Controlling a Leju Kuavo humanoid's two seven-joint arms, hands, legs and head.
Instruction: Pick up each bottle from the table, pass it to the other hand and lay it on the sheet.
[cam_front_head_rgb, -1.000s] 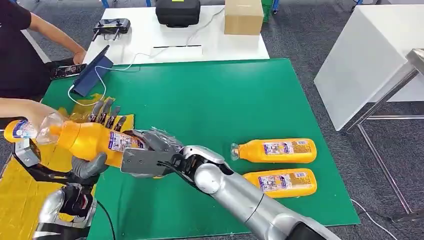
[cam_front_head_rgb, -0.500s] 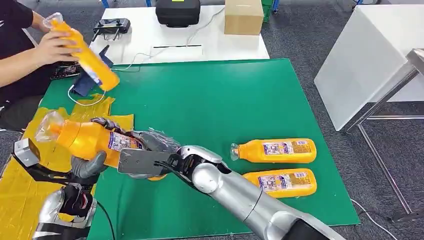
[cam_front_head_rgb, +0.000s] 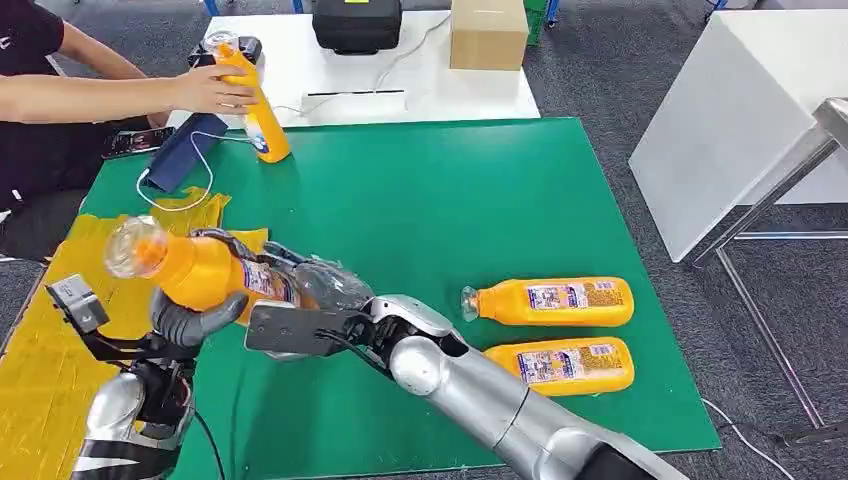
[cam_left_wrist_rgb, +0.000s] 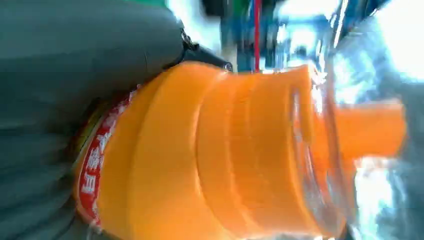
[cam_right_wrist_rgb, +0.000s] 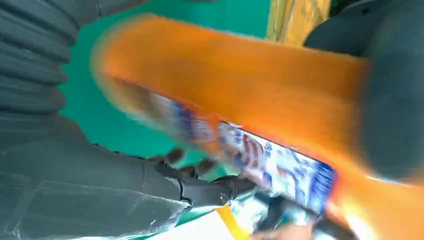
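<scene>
In the left hand (fingers wrapped): bottle (cam_front_head_rgb: 195, 268)

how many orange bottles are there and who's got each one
Held in the robot's left hand: 1 orange bottle
Held upright by the person's hand: 1 orange bottle
Lying on the green mat: 2 orange bottles
Total: 4

The held bottle's (cam_front_head_rgb: 205, 272) base was hidden behind the right hand (cam_front_head_rgb: 305, 290); its label was blurred.
</scene>
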